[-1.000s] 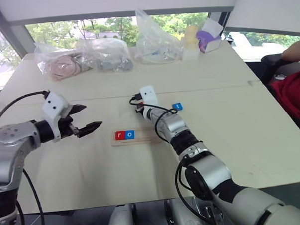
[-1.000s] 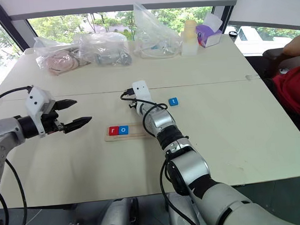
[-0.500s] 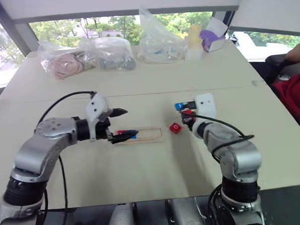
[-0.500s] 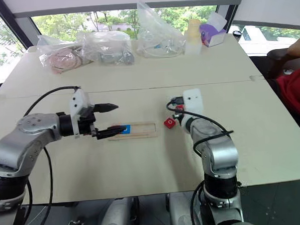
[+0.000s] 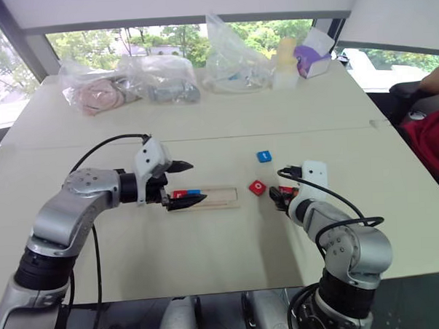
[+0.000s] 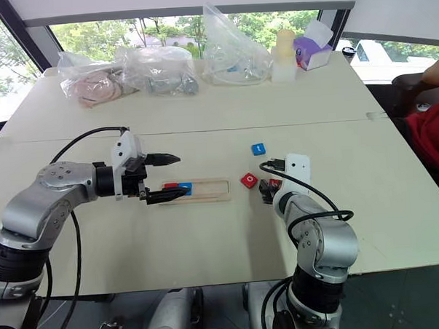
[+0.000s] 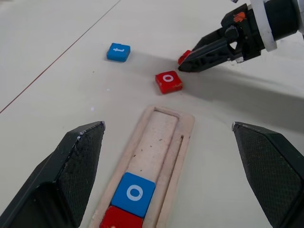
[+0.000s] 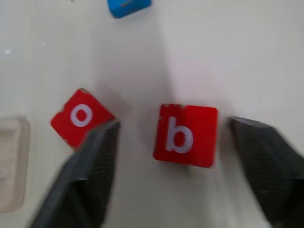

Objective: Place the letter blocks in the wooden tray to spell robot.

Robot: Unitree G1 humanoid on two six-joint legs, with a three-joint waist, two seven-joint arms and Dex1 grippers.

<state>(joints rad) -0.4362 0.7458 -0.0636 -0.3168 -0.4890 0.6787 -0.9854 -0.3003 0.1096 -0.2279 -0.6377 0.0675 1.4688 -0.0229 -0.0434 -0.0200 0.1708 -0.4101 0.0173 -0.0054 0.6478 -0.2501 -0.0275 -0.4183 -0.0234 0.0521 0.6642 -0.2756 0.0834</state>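
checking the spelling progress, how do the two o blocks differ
The blue o block sits inside the wooden tray, second in line beside a red tile; the red o block lies loose on the table past the tray's empty end. The blue one is squared to the slot; the red one is turned at an angle. Both are flat square tiles with a white lowercase o, face up.

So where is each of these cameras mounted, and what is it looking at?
Head pair: look forward and down over both arms at the wooden tray.
Left wrist: looks along the open left hand at the tray, the red o block and the right hand.
Right wrist: looks between the open right hand's fingers at the b block.
Shared: all show the red o block.
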